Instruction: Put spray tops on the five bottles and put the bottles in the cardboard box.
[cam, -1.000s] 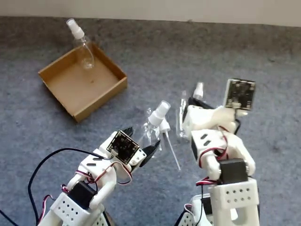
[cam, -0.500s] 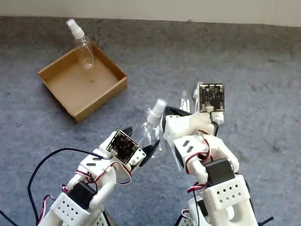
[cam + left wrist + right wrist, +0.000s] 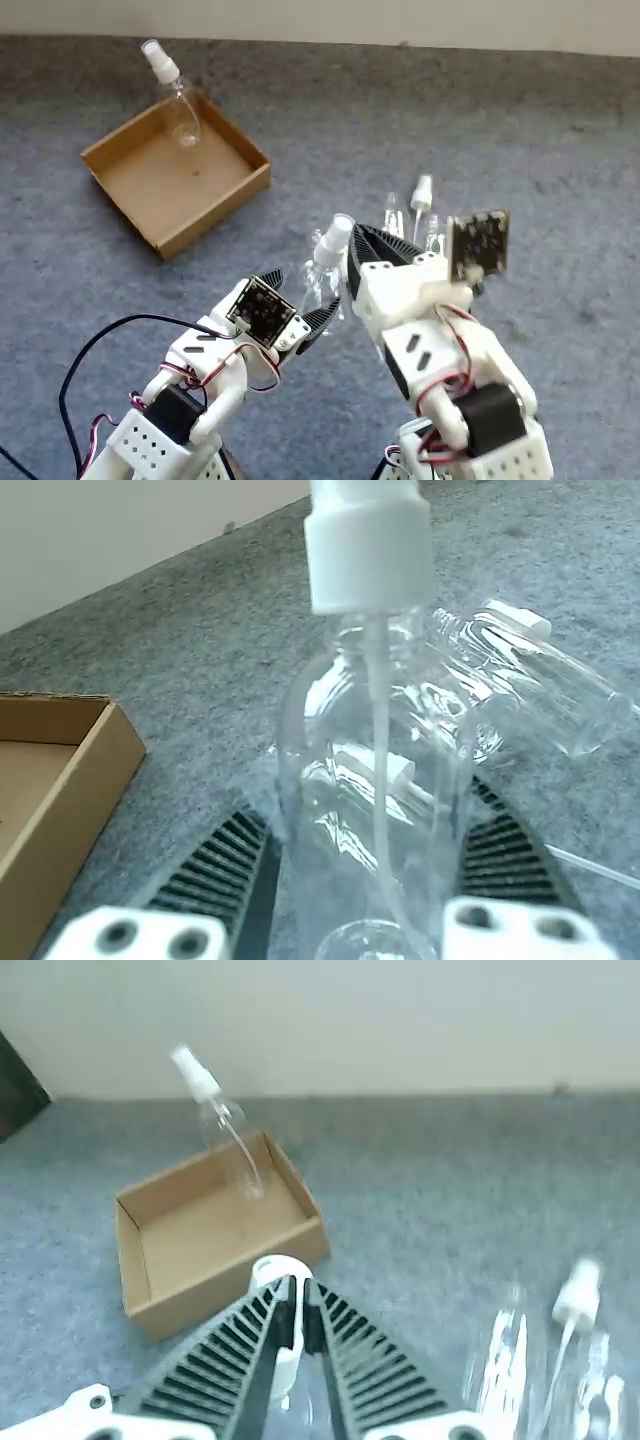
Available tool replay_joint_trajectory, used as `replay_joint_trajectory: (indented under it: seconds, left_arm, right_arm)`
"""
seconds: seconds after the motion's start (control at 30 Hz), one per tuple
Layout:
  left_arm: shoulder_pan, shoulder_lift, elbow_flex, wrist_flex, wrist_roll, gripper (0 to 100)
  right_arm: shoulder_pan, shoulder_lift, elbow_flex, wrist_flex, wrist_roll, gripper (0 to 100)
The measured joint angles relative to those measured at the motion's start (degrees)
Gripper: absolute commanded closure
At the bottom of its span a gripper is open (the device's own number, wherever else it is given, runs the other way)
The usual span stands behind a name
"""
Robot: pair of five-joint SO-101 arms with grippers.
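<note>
Left pincer (image 3: 365,865) grips a clear bottle (image 3: 370,770) upright above the grey surface (image 3: 340,130), with a spray top (image 3: 368,545) seated in its neck. Right pincer (image 3: 298,1305) is closed beside that spray top. A capped bottle (image 3: 178,108) leans in the cardboard box (image 3: 215,215) at its far corner, and spare bottles (image 3: 421,210) lie beside the right arm.

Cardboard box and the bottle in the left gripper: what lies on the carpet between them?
Nothing; the high view shows bare grey carpet between the cardboard box and the held bottle.
</note>
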Motion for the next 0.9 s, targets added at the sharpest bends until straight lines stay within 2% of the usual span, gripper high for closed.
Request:
replay_joint_trajectory:
  seconds: [0.13, 0.33, 0.6, 0.9]
  left_arm:
    - [0.0, 0.0, 0.0, 0.0, 0.0, 92]
    - [0.0, 0.0, 0.0, 0.0, 0.0, 92]
    - [-11.1, 0.0, 0.0, 0.0, 0.0, 92]
    - [-14.2, 0.0, -8.7, -1.4, 0.0, 92]
  right_arm:
    - [0.0, -5.0, 1.1, 0.0, 5.3, 99.3]
    - [-0.2, -8.2, 7.6, 0.1, 6.0, 99.3]
    - [-0.2, -14.4, 14.9, 0.1, 6.1, 99.3]
    - [-0.2, -20.6, 20.6, -0.3, 6.1, 99.3]
